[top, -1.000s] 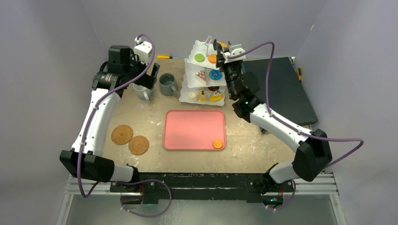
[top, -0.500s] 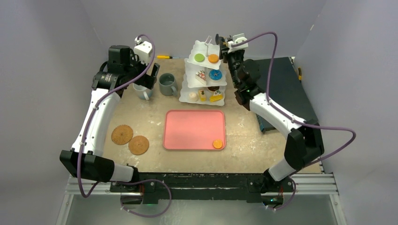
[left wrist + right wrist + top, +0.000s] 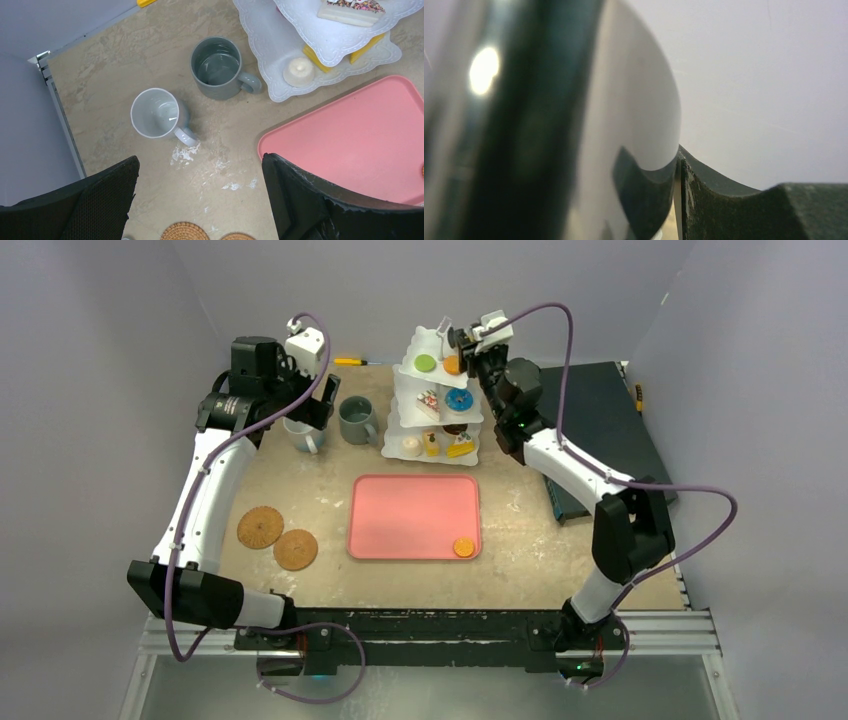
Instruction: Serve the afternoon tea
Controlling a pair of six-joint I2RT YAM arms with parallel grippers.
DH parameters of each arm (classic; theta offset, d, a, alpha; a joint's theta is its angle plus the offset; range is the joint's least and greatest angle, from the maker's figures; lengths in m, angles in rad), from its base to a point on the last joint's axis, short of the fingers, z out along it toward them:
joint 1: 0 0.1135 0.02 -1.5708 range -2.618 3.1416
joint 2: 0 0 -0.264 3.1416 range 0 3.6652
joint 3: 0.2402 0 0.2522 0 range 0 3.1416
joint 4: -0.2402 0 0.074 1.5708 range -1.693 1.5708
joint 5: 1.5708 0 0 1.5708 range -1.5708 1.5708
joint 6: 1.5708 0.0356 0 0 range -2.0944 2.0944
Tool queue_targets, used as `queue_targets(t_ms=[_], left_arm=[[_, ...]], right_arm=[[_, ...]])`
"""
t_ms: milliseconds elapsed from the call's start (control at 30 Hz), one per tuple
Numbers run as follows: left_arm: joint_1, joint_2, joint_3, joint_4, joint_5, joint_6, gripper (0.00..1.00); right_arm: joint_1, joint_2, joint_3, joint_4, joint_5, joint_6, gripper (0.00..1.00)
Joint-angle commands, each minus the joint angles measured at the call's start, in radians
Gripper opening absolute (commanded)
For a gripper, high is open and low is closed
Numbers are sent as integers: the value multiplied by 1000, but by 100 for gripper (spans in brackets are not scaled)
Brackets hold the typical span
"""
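The white three-tier stand (image 3: 392, 451) holds several toy pastries: green (image 3: 425, 363) and orange (image 3: 452, 366) ones on top, a blue donut (image 3: 459, 398) on the middle tier. One orange pastry (image 3: 463, 548) lies on the pink tray (image 3: 400, 515). My right gripper (image 3: 460, 339) hangs by the stand's top handle, jaws about half open. A blurred shiny thing fills the left of the right wrist view. My left gripper (image 3: 312, 408) is open and empty above the white mug (image 3: 156, 112), next to the grey mug (image 3: 217, 67). Two cork coasters (image 3: 260, 527) (image 3: 296, 549) lie at the left.
A black mat (image 3: 600, 430) lies at the right, under my right arm. A small yellow item (image 3: 352, 361) lies at the table's back edge. Grey walls close in the back and both sides. The pink tray also shows in the left wrist view (image 3: 360, 135).
My right gripper has come down a little and moved sideways by the stand's top handle, with the right elbow swinging in. The left arm and the objects have not moved.
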Motion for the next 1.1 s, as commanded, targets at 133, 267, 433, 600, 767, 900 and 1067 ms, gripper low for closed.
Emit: queue_targets(t_ms=[133,267,433,600,767,900,1067], left_arm=[[11,-8,27,32,-12,7,92],[10,-9,28,32,-11,4,92],[11,-10,28,31,-10,3,92],[11,-12,26,29,-10,3,92],[11,-14,27,27,-13,10,92],[11,-15,27,26,-14,12,92],[11,-20,28,27,-10,10,92]], right_arm=[[-14,3,69,42,-76,22,52],[-14,-11,57,46,-80,22,60],[-15,-29,48,47,-76,21,64],[-20,-45,39,46,-63,17,65],[-25,-115,5,26,-45,9,64],[-25,-208,-59,-4,-37,16,63],[-25,-333,-146,-37,-44,41,64]])
